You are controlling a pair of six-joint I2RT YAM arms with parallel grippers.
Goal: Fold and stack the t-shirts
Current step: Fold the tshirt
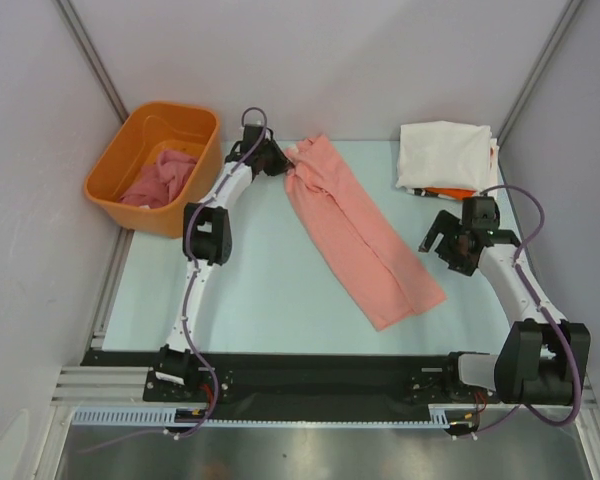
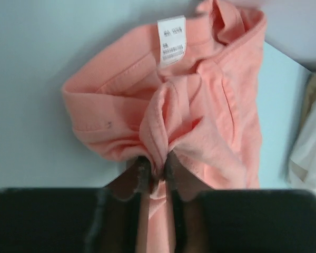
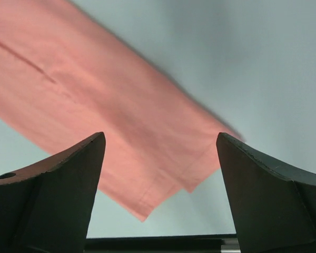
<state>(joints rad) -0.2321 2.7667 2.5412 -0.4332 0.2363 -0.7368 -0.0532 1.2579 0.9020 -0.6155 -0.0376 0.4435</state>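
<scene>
The salmon-pink t-shirt point(image 1: 355, 235) lies folded into a long strip, running diagonally from the far middle to the near right of the table. My left gripper point(image 1: 280, 158) is shut on its collar end; the left wrist view shows the bunched cloth point(image 2: 163, 132) pinched between the fingers, white label facing up. My right gripper point(image 1: 442, 242) is open and empty, just right of the strip's near end point(image 3: 163, 174). The cream-white folded shirt point(image 1: 445, 155) lies on an orange one point(image 1: 450, 192) at the far right. The darker rose-pink shirt point(image 1: 160, 180) lies crumpled in the tub.
An orange plastic tub point(image 1: 130, 150) stands at the far left, on the table. Grey walls close in the back and both sides. A black rail point(image 1: 310, 370) runs along the near edge.
</scene>
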